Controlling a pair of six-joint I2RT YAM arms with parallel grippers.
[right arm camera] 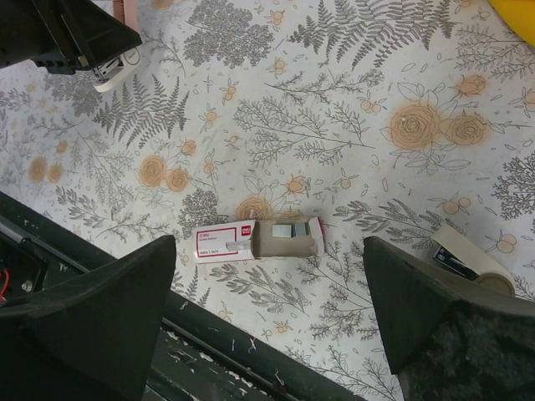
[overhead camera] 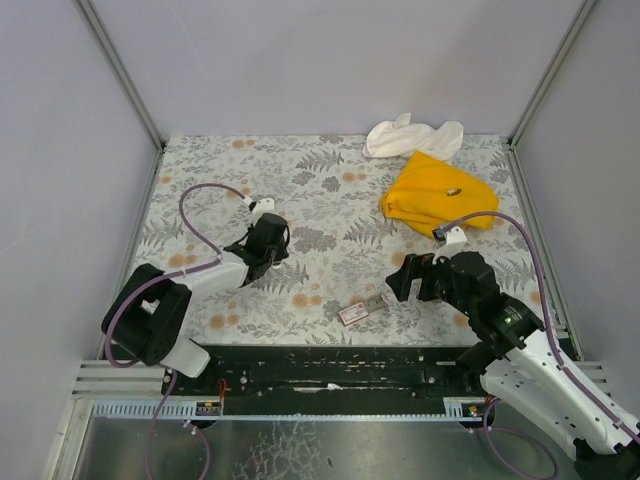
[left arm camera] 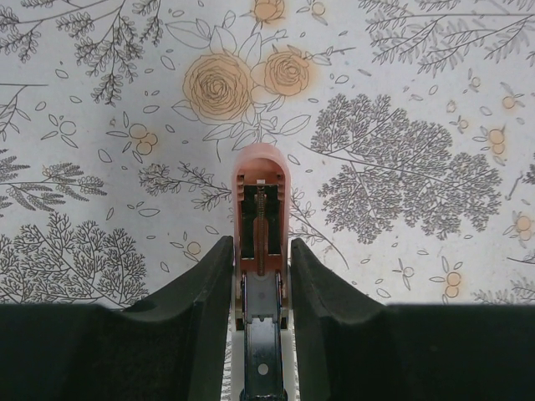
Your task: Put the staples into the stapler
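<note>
- Left gripper (left arm camera: pixel 261 249): clamped on stapler (left arm camera: pixel 261 205), magazine showing, over floral table (left arm camera: pixel 418 100).
- Staples (right arm camera: pixel 259 240): flat on table near front edge, between both arms, tan inner piece slid partway out.
- Right gripper (right arm camera: pixel 269 251): fingers wide apart, hovering above staples, not touching.

Robotics lab test cell. Plain grey panel walls (overhead camera: pixel 330 60) box in small table (overhead camera: pixel 330 210) on three sides, aluminium frame posts (overhead camera: pixel 120 75) at far corners. Two robot arms, left arm (overhead camera: pixel 215 275) and right arm (overhead camera: pixel 540 375), bolted to black rail (overhead camera: pixel 330 372) at near edge, with purple cables (overhead camera: pixel 183 210) looping off wrists. Tabletop under fern-and-rose printed covering. Bare metal tray (overhead camera: pixel 300 445) sits below rail, giving bench-rig look throughout.
</note>
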